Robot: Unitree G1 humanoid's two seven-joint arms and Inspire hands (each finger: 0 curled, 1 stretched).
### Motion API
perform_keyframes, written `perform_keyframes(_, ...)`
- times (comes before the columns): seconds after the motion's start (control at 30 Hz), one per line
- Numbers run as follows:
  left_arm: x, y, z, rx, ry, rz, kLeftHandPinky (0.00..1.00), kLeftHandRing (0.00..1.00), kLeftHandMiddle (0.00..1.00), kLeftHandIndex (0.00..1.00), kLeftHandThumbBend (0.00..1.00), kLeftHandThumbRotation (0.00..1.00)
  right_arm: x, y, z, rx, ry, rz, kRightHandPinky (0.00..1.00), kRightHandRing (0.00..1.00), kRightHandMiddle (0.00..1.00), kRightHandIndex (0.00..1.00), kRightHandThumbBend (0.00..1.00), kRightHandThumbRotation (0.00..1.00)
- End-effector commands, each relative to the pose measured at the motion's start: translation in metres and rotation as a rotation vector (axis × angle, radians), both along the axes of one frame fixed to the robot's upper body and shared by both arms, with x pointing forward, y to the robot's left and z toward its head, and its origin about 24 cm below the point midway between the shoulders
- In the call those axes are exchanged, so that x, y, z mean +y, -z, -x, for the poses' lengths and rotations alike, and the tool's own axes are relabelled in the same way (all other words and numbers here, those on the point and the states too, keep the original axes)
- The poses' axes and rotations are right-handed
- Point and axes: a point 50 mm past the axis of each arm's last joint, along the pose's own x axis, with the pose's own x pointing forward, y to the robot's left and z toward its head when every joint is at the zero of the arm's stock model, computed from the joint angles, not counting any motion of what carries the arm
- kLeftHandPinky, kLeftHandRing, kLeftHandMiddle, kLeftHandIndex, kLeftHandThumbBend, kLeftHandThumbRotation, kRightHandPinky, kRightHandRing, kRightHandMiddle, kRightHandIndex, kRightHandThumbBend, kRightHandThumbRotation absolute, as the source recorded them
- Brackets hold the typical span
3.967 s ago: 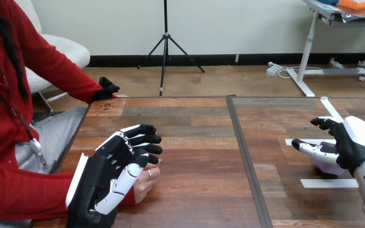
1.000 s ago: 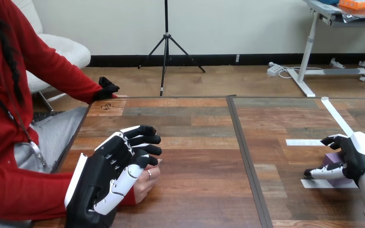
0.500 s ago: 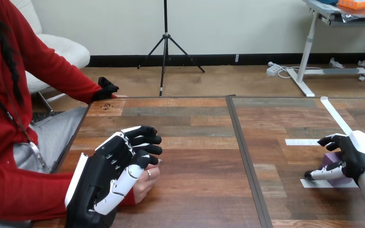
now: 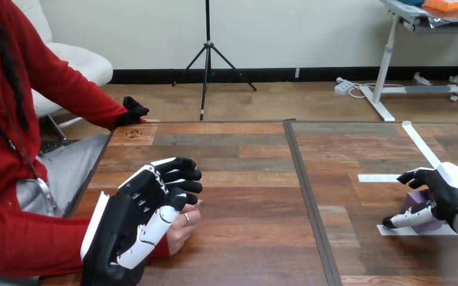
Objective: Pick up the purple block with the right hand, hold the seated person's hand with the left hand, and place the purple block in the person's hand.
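Observation:
The purple block (image 4: pixel 416 201) rests on the table at the right, on a strip of white tape. My right hand (image 4: pixel 450 196) is wrapped round it: the thumb lies along its near side and the fingers curl over its far side. At the near left, my left hand (image 4: pixel 134 223) hovers well above the table, empty, with its fingers and thumb half curled. Most of the person's hand is hidden behind mine; just its fingers show at my thumb's right.
White tape strips (image 4: pixel 377 178) mark the table's right half. A dark seam (image 4: pixel 304 185) runs down the table's middle. The person's other hand (image 4: pixel 133 112), in a black glove, rests at the far left corner of the table.
Since four seconds ago my right hand has dropped and drawn nearer, closing round the purple block. Over the last second it has barely moved. My left hand has stayed put.

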Motion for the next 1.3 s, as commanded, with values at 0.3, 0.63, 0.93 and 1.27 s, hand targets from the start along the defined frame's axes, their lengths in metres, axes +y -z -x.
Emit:
perform_keyframes(0.3, 0.0, -0.021, -0.014, -0.107, 0.01, -0.009, 0.6, 0.65, 0.67, 0.67, 0.63, 0.57, 0.001, -0.038, -0.02, -0.04, -0.065, 0.001, 0.73, 0.85, 0.89, 0.86, 0.86, 0.0)
perform_keyframes(0.63, 0.0, -0.021, -0.014, -0.104, 0.014, -0.001, 0.6, 0.64, 0.67, 0.67, 0.63, 0.56, -0.003, -0.051, -0.022, -0.023, -0.067, 0.01, 0.78, 0.89, 0.92, 0.88, 0.84, 0.0)
perform_keyframes(0.93, 0.0, -0.021, -0.014, -0.1, 0.007, -0.009, 0.6, 0.64, 0.67, 0.67, 0.64, 0.56, -0.007, -0.062, -0.023, -0.036, -0.082, 0.004, 0.79, 0.89, 0.92, 0.88, 0.84, 0.0)
perform_keyframes(1.27, 0.0, -0.021, -0.014, -0.1, 0.004, -0.011, 0.6, 0.65, 0.67, 0.67, 0.64, 0.56, -0.011, -0.074, -0.024, -0.029, -0.083, 0.008, 0.81, 0.91, 0.93, 0.89, 0.83, 0.01)
